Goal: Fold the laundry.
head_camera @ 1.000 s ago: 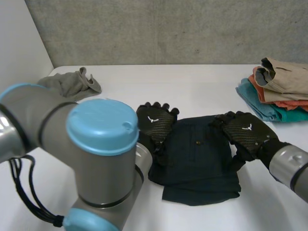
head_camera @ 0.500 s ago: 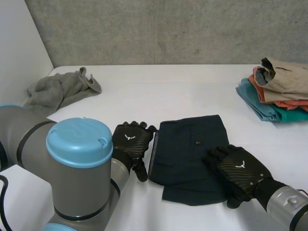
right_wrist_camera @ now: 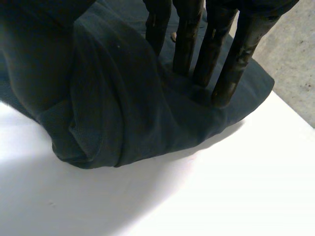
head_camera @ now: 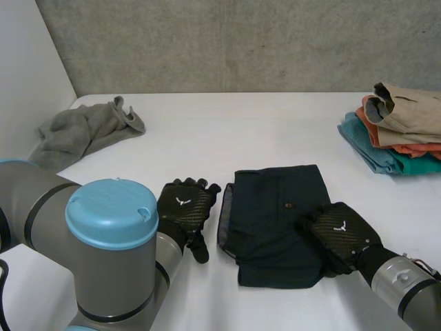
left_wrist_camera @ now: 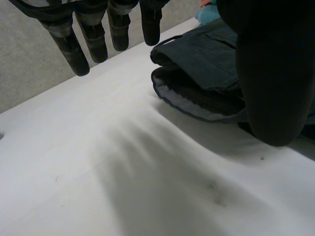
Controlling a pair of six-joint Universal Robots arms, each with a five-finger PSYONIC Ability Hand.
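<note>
The folded shorts (head_camera: 279,214) are dark navy with a paler grey-blue lining, the crumpled cloth (head_camera: 86,127) grey, the stack (head_camera: 403,131) tan over coral over teal, the table (head_camera: 227,131) white.

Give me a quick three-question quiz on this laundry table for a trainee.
1. True or false: the left hand lies on the dark navy folded garment.
2. The top item of the folded clothes stack is: A beige, B teal, C orange.
3. Which hand presses straight fingers on that navy garment?
Key: 1 false, it is beside it; 2 A; 3 the right hand.
</note>
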